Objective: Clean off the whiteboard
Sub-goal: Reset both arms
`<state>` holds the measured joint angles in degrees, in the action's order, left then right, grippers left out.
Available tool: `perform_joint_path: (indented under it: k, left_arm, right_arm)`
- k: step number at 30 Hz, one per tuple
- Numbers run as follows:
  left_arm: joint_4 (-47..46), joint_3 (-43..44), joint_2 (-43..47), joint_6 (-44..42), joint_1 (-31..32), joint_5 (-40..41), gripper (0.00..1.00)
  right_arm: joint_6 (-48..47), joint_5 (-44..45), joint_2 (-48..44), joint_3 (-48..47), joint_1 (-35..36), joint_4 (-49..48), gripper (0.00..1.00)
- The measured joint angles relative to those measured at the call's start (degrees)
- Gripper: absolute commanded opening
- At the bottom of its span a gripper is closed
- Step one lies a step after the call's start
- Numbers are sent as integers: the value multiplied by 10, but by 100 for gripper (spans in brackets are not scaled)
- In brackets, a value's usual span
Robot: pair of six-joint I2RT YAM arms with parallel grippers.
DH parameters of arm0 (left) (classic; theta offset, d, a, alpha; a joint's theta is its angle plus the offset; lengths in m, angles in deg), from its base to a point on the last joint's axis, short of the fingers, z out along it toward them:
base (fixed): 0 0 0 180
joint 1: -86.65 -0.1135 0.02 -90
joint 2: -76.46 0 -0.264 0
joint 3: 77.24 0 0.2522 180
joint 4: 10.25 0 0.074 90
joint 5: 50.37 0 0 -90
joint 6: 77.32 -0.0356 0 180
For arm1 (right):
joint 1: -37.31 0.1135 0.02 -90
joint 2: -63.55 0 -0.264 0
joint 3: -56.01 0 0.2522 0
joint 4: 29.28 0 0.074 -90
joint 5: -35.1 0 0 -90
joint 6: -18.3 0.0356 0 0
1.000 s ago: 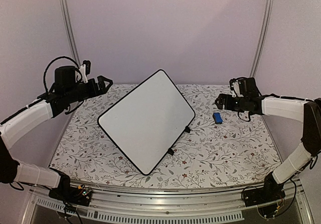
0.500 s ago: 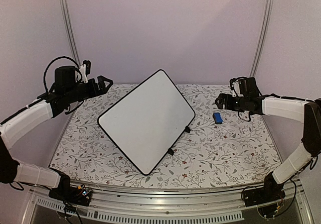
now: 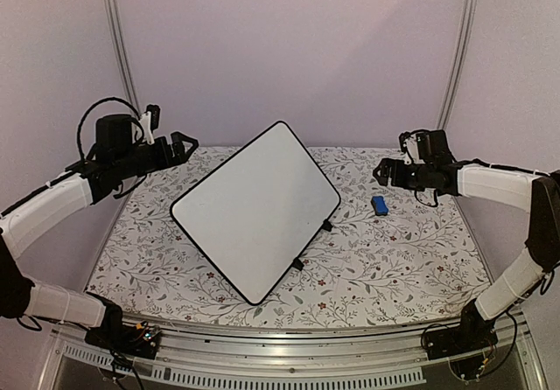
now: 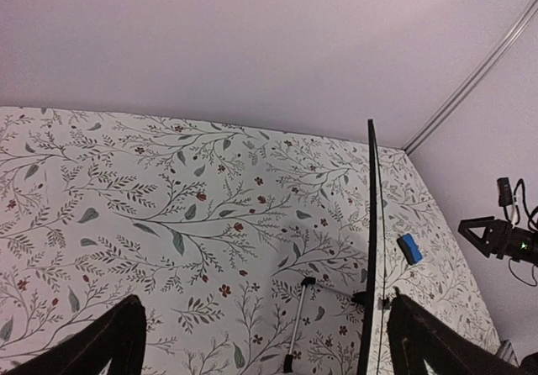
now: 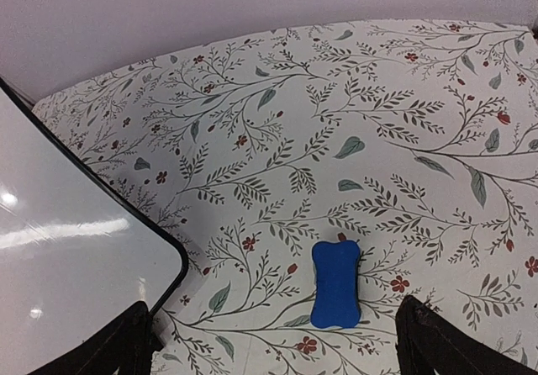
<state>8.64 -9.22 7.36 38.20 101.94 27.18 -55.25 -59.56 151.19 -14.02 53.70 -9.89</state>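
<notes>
Right jaws nudged slightly toward upper left, spread apart near blue eraser (image 3: 379, 205), left jaws spread apart too, whiteboard (image 3: 254, 211) propped tilted at centre frame on floral desk (image 3: 394, 259), face plain white.

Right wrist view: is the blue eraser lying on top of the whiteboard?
No, the blue eraser lies on the floral table cover, apart from the whiteboard corner.

Glossy whiteboard (image 3: 255, 211) lies on matt printed cloth (image 3: 394, 263).
</notes>
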Motion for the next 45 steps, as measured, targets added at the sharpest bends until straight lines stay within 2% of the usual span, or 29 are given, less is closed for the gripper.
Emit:
perform_joint_path:
  k: [45]
  left_arm:
    - [0, 0, 1, -4, 0, -8, 100]
  right_arm:
    - [0, 2, 26, -4, -1, 12, 99]
